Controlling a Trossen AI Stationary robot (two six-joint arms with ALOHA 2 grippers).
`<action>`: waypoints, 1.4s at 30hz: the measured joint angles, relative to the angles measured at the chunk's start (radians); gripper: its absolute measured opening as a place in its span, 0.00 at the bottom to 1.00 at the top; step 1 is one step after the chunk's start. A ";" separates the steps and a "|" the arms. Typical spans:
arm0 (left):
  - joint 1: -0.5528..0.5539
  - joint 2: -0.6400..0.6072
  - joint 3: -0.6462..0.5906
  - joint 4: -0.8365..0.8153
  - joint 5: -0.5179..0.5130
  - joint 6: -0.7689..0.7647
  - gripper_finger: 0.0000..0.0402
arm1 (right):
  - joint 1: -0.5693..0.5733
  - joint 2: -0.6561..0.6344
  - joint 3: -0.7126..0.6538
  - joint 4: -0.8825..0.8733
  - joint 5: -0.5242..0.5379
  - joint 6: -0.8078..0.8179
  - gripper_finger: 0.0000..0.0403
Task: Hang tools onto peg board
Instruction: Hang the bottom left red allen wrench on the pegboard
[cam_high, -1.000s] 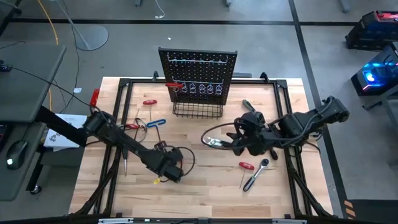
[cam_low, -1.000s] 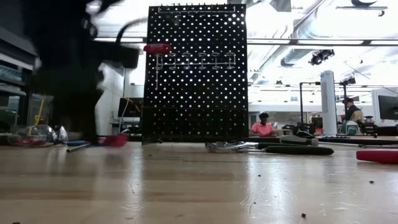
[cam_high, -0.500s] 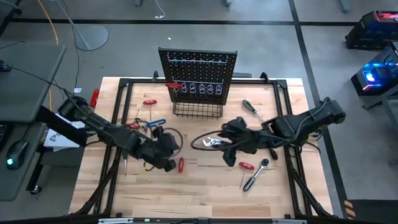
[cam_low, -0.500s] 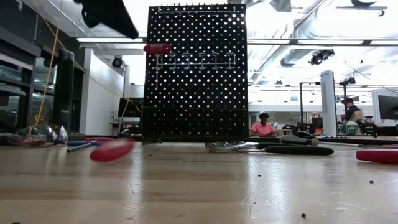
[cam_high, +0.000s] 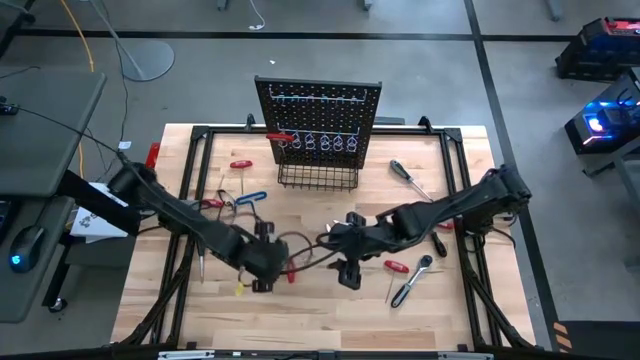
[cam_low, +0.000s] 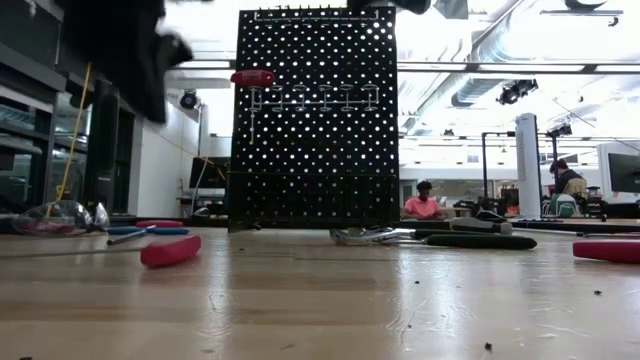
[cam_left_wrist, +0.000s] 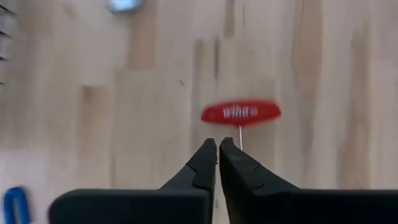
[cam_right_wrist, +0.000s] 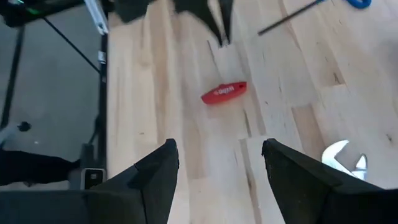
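My right arm has swung toward the middle of the counter (cam_high: 330, 310) since a second ago while my left pincer has mainly risen, and the red-handled T-key (cam_high: 291, 267) that was riding with my left pincer now lies loose on the wood, about midway between the two pincers and well in front of the peg board (cam_high: 318, 112). My left pincer (cam_high: 262, 272) hangs just beside it with its tips pressed together and nothing in them; in the left wrist view the closed tips (cam_left_wrist: 217, 152) point straight at the thin shaft. My right pincer (cam_high: 345, 272) hovers on the other side, spread wide and empty, with the red handle (cam_right_wrist: 224, 92) lying ahead of its fingers (cam_right_wrist: 163, 163). To do this step well, I judge I should part the left tips first, come down squarely over the handle and close across its narrow width, so the key does not roll or skid on the smooth wood. From above, the handle's long axis runs roughly front to back on the counter; the shaft sticks out sideways from its middle toward my left pincer, lying flat. Other tools remain scattered: a chrome ratchet (cam_high: 410, 283), a silver adjustable wrench and a black-handled screwdriver (cam_high: 404, 174).
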 joint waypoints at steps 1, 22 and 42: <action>-0.004 0.035 0.000 0.000 0.023 0.000 0.07 | 0.000 0.005 0.000 -0.008 0.000 0.000 0.56; 0.033 0.226 0.002 0.078 0.217 0.033 0.58 | 0.129 -0.014 0.000 -0.227 0.122 0.139 0.56; 0.129 0.379 0.015 0.203 0.315 0.028 0.03 | 0.233 -0.015 0.000 -0.318 0.202 0.304 0.56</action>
